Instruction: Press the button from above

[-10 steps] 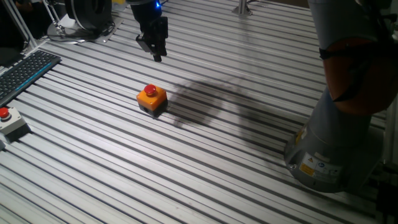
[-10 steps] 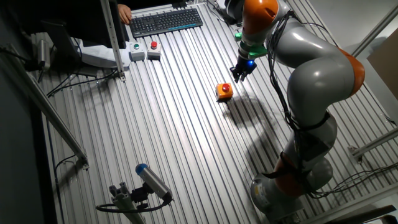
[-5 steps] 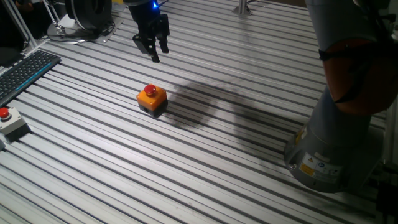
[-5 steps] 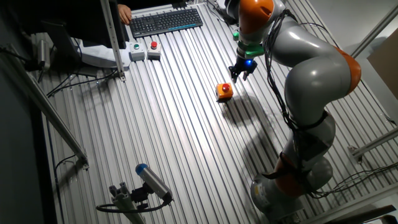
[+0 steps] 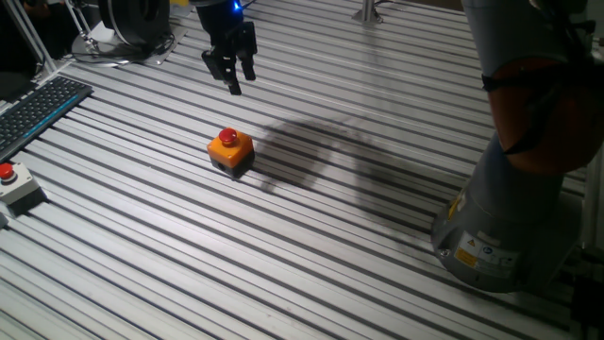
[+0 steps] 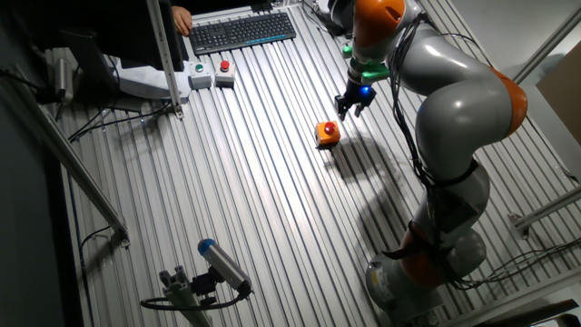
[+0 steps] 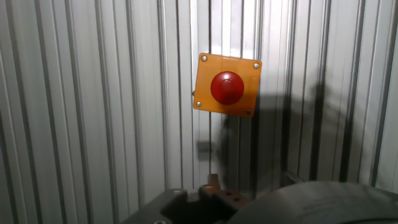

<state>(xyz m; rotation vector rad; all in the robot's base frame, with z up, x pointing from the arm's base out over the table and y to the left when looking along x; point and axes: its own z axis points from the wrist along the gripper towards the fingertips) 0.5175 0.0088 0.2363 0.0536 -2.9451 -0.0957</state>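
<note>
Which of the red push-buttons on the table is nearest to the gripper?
The button on the orange box, alone mid-table just below the gripper. The other red button sits on a grey-white box at the table edge near the keyboard.

grey arm (image 6: 454,100), orange joint bands, black cables

The hand view looks straight down on the button (image 7: 226,86), a round red cap on a square orange box with a small screw in each corner. It sits slightly right of centre in the upper half of the frame, a little rotated. Under it is the ribbed metal table (image 7: 81,112). Dark gripper parts (image 7: 214,198) fill the bottom edge.
</note>
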